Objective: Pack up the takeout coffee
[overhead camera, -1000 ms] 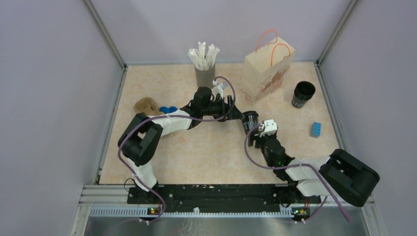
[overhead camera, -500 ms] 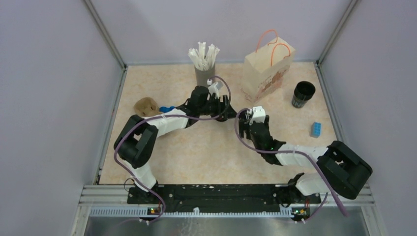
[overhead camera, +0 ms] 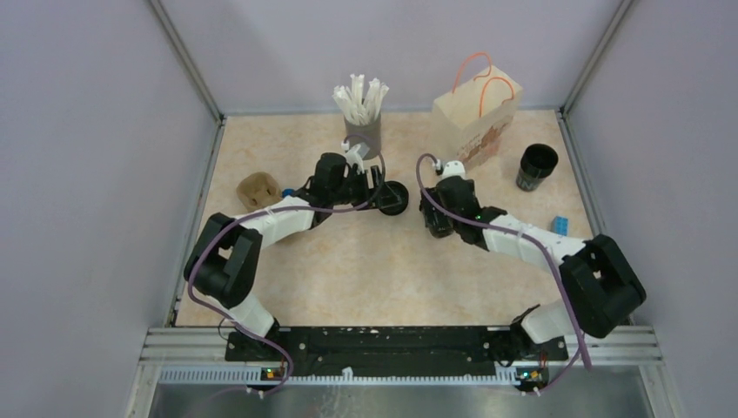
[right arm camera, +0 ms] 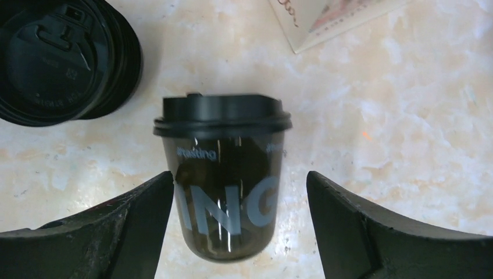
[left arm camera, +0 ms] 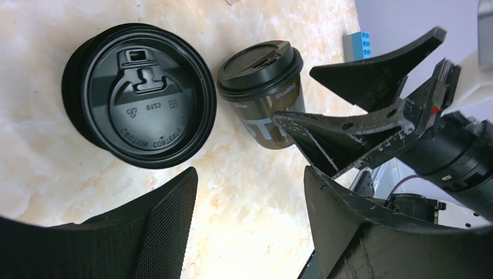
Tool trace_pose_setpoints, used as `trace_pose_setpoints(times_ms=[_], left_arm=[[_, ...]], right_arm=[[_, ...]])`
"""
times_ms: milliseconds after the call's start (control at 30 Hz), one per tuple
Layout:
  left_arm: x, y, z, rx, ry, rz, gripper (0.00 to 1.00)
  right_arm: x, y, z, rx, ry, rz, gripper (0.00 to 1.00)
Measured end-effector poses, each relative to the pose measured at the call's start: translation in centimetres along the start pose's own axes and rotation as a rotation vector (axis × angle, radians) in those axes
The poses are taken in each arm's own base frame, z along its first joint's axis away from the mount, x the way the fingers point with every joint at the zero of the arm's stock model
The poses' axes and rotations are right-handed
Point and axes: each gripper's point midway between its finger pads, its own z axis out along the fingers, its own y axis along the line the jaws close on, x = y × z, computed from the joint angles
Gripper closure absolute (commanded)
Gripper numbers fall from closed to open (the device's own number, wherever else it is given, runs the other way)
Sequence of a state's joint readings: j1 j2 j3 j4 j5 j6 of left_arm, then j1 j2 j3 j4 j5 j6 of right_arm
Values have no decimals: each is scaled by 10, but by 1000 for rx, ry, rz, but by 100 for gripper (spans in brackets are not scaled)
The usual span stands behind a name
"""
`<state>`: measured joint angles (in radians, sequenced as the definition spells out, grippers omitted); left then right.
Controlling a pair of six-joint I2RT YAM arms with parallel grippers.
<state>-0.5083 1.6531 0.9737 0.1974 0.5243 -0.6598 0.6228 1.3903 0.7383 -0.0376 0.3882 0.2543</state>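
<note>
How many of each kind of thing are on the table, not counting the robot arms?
Black disposable cups: 2 (lidded black cup, open black cup)
Stack of flat round black lids: 1
Tan paper bag with orange handles: 1
Grey cylinder of white wrapped straws: 1
Blue plastic brick: 1
Brown lumpy object: 1
Blue object beside the brown one: 1
Total: 8

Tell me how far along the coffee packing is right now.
Done: the lid is on the takeout coffee. In hand: the right gripper is open, its fingers either side of the cup with gaps showing, so no grasp yet. The left gripper hangs open beside the stack of lids. Left: grasp the cup, lift it and put it in the paper bag at the back.
</note>
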Motion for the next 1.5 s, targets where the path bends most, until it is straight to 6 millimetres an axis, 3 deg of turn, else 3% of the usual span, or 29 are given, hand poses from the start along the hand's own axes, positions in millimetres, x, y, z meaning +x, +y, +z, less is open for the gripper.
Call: trace_pose_setpoints(times_ms=[233,367,533,700,933,1033,1267,1500], left_arm=[[10,10,-4,-21,12,-18,28],[12,12,-5,-23,15,-22,28],[10,7,-7,-12,11,-25,29],[9,-8,-12,37,18,-74,27],[16,-34,-16,165,40,-212,17],[18,-50,-17,233,45,-275,15],[32,-80,-17,366,59,-413,17],[41,-98,-5,458,75,-508,19]], right_arm=[[-1,18,20,-51,148,-88,20],[12,18,34,-38,220,-126,31],[12,18,33,-44,199,-125,35],[24,6,10,-78,105,-133,37],[26,4,-28,-229,-226,-138,37],[14,5,-41,-264,-342,-138,36],[-37,12,-81,-342,-638,-116,35],[-46,19,-91,-384,-704,-131,35]])
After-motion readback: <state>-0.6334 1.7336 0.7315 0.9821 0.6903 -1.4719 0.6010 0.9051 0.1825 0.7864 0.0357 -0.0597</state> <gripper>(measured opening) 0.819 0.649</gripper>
